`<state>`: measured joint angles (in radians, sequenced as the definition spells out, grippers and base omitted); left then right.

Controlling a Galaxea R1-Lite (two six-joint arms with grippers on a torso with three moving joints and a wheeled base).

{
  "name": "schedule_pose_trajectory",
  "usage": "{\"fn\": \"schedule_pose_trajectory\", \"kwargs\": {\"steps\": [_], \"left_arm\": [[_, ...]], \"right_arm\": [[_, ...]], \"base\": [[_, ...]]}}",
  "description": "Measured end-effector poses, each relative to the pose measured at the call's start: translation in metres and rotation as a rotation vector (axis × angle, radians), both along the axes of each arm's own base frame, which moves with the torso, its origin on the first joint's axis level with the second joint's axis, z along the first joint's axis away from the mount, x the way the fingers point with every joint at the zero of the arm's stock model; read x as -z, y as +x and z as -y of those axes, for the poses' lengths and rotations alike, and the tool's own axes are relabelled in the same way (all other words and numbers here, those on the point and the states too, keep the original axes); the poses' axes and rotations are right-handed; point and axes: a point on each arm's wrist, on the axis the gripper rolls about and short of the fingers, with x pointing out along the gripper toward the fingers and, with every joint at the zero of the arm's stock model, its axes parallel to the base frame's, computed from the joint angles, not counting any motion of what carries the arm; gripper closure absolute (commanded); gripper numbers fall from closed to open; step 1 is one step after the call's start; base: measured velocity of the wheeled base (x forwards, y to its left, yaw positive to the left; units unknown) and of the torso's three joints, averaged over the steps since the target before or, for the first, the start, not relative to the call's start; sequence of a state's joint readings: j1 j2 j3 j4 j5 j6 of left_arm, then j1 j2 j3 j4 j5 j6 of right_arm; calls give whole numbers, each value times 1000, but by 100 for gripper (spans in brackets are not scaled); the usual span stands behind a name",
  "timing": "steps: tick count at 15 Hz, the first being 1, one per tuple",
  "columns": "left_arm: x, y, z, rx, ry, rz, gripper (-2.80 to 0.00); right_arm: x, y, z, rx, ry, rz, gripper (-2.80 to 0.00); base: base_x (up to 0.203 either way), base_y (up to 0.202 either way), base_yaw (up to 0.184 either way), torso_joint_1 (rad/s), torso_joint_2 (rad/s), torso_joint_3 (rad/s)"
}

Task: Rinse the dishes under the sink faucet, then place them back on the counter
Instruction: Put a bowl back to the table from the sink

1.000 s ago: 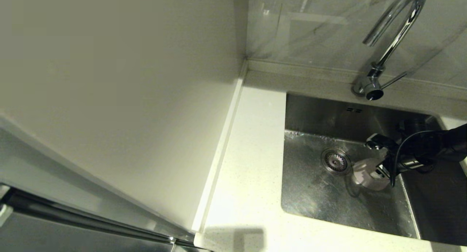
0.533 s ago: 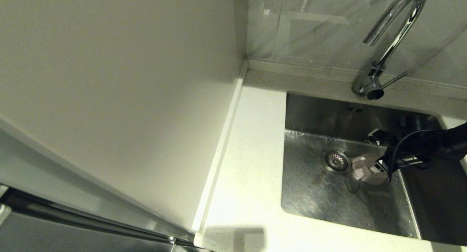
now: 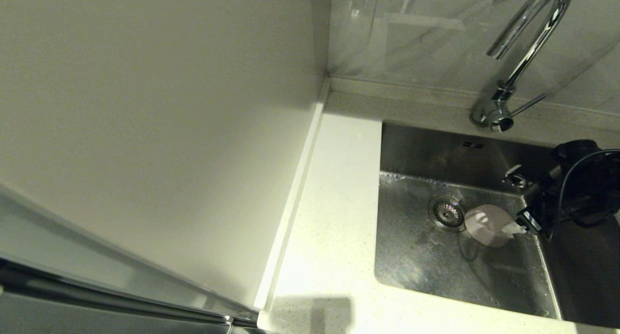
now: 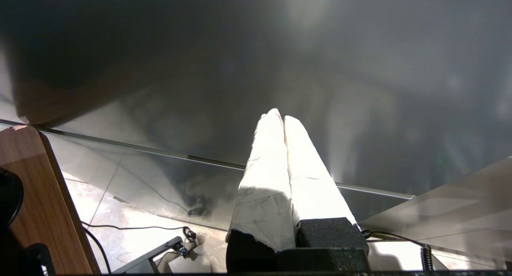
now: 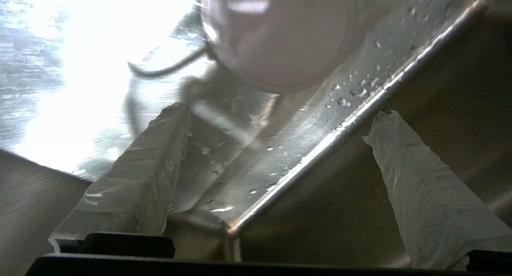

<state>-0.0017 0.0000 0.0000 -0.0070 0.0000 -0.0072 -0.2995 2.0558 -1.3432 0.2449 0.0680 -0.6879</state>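
At the lower right of the head view, the pale pink bowl (image 3: pixel 487 224) lies on the wet floor of the sink (image 3: pixel 426 256), just right of the strainer drain (image 3: pixel 446 213). The right gripper (image 3: pixel 520 205) hovers beside it, fingers (image 5: pixel 420 188) spread wide and empty. The left gripper (image 4: pixel 280 118) sits clenched on nothing, off the counter (image 3: pixel 334 203). Farther back, at upper right, stands the chrome faucet (image 3: pixel 520 58).

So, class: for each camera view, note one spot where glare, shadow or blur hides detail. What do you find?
Head view: a dark shadow swallows the sink's right end, where the right gripper hangs by the pink bowl. Right wrist view: glare whites out the sink floor, and the bowl is blurred. Left wrist view: the left gripper's fingers are overexposed, with a murky background.
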Motion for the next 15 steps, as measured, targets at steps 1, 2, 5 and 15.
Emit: {"fn": "schedule_pose_trajectory", "kwargs": {"steps": [1,2,5,15], "left_arm": [[0,0,0,0,0,0,0],[0,0,0,0,0,0,0],[0,0,0,0,0,0,0],[0,0,0,0,0,1,0]], "right_arm": [[-1,-5,-1,0,5,-12,-280],[0,-9,-2,0,9,-31,-280],[14,-14,-6,-22,39,-128,-280],[58,30,-11,-144,143,-166,-280]], "base": [[0,0,0,0,0,0],[0,0,0,0,0,0],[0,0,0,0,0,0],[0,0,0,0,0,0]]}}
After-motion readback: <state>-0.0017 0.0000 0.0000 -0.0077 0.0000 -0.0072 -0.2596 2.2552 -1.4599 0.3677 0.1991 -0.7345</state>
